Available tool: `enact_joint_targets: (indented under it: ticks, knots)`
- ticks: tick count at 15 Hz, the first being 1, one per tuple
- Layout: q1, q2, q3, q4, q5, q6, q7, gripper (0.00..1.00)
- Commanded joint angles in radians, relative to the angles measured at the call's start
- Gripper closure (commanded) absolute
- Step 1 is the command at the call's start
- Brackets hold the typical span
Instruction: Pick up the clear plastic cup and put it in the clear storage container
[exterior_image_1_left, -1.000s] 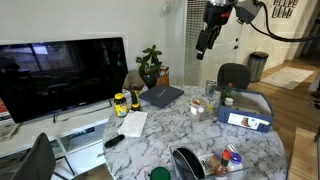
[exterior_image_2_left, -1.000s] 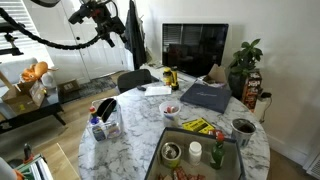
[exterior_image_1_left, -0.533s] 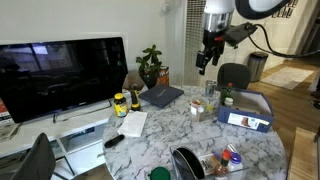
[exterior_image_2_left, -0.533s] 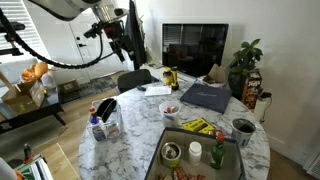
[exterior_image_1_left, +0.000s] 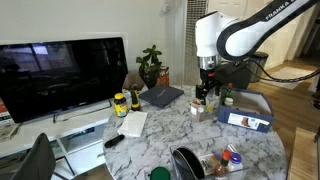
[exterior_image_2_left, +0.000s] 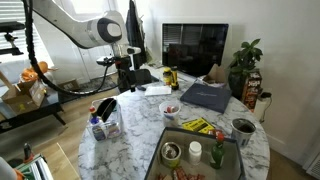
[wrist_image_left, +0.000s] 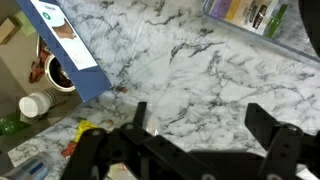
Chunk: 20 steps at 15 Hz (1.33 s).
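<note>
Nothing is done so far, as I judge it. In the wrist view my fingers (wrist_image_left: 140, 118) are spread wide, with only bare table (wrist_image_left: 200, 60) between them. In an exterior view the cup (exterior_image_2_left: 243, 131) stands upright at the table's right edge, well apart from the arm. The container (exterior_image_2_left: 114, 127) sits at the left with a few bottles inside. Left to do: reach the cup, grip it, carry it across, release it inside. I count one cup, one container and one blue-edged box (wrist_image_left: 62, 40).
</note>
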<state>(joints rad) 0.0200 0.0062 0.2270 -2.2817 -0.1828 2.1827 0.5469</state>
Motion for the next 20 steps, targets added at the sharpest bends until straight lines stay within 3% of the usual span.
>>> enact_joint_targets:
  ticks: [1,4,10,16,20]
  knots:
    - [0.039,-0.003,-0.039,0.004,0.003,-0.003,-0.001,0.0]
    - [0.019,0.111,-0.081,0.028,-0.042,0.112,0.092,0.0]
    - [0.019,0.299,-0.23,0.172,-0.057,0.269,0.026,0.0]
    - [0.041,0.379,-0.228,0.316,0.059,0.219,-0.14,0.0]
    - [0.083,0.404,-0.257,0.362,0.015,0.172,-0.124,0.0]
